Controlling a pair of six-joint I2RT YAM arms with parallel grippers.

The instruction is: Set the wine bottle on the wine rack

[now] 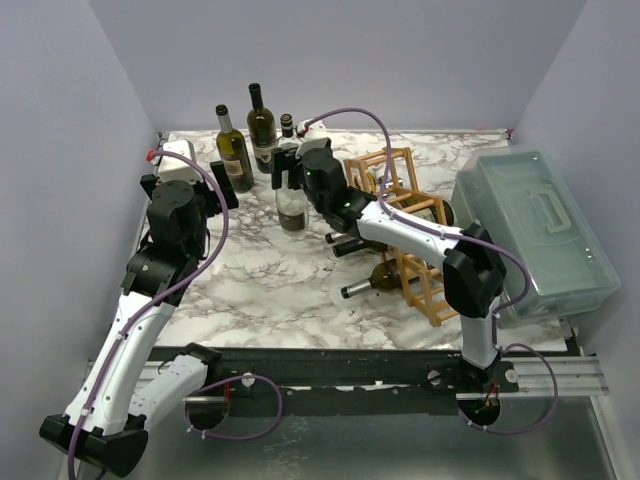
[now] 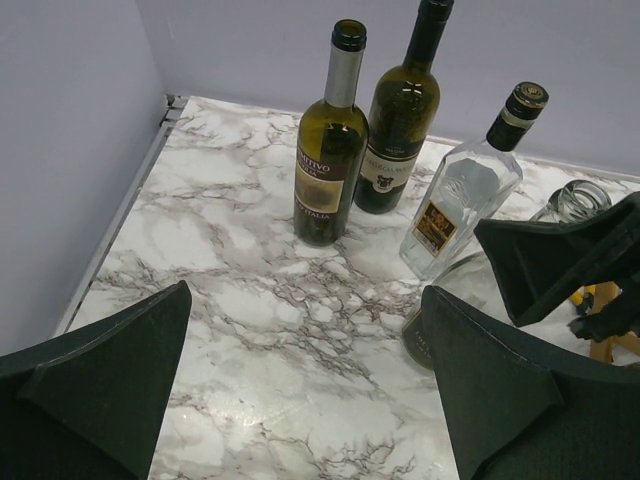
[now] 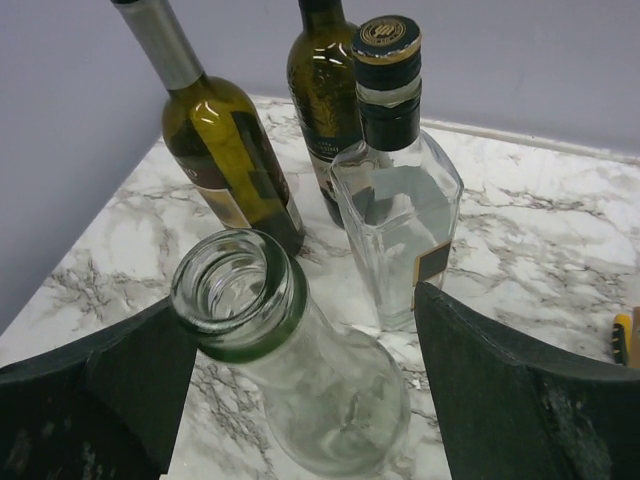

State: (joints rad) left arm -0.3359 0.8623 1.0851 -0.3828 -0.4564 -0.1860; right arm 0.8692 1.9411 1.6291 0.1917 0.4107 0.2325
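Right wrist view: found right gripper (image 3: 300, 330) spread wide astride clear bottle (image 3: 300, 400), holding nothing; stood upright just left of rack (image 1: 378, 157). Likely needed centring below lip, then firm closing.

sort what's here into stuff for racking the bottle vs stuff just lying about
Job: rack, clear open-necked bottle, right gripper open around it.
Lying about: lidded box, square capped bottle, silver-necked bottle, dark bottle, racked bottles.

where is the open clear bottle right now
In the top view the open clear bottle stands just left of the wine rack, between the open jaws of the right gripper, near the capped clear bottle.
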